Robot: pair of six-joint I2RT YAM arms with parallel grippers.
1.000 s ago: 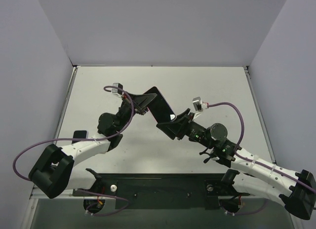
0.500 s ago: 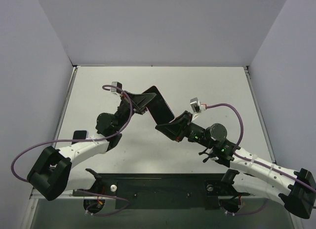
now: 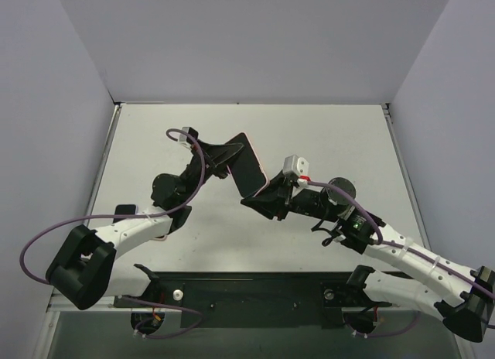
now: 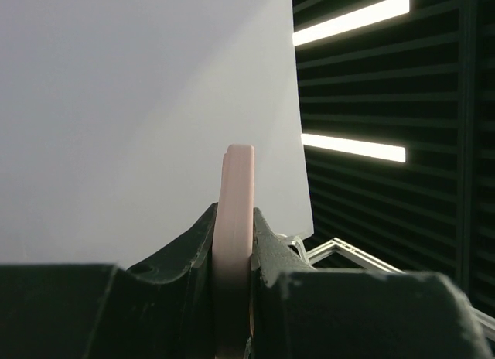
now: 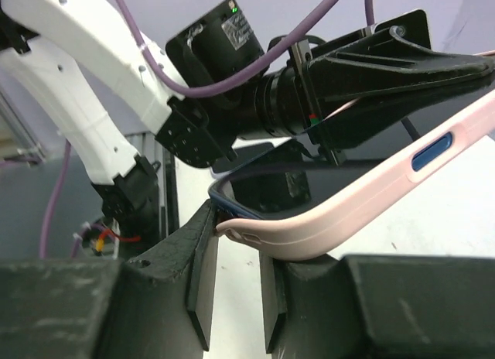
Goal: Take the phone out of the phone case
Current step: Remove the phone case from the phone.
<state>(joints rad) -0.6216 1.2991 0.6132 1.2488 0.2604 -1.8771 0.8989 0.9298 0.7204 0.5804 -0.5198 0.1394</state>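
2 tools hold the work clear of the desk (image 3: 340, 135), at the centre of the top view. Left of centre, the left tool (image 3: 223, 159) is pressed together on the upper end of the phone case (image 4: 236, 189). Its wrist view shows the pink edge clamped upright between both fingers. This tool's position is almost unchanged over the last 1 second.

The phone (image 3: 247, 170) sits in the case, dark face up, the pair tilted from upper left to lower right. Right of centre, the right tool (image 3: 261, 203) pinches the lower corner.

Change noted: the right wrist has rolled and drawn in toward the left. A pink rim now shows along the case's right edge in the top view, where only black showed before. In the right wrist view the case bows, and a dark blue corner of the phone stands proud of the pink lip at the fingers.

Judgement: that corner is starting to peel free, but the phone is not yet out. More flexing here looks needed, with the left grip firm.
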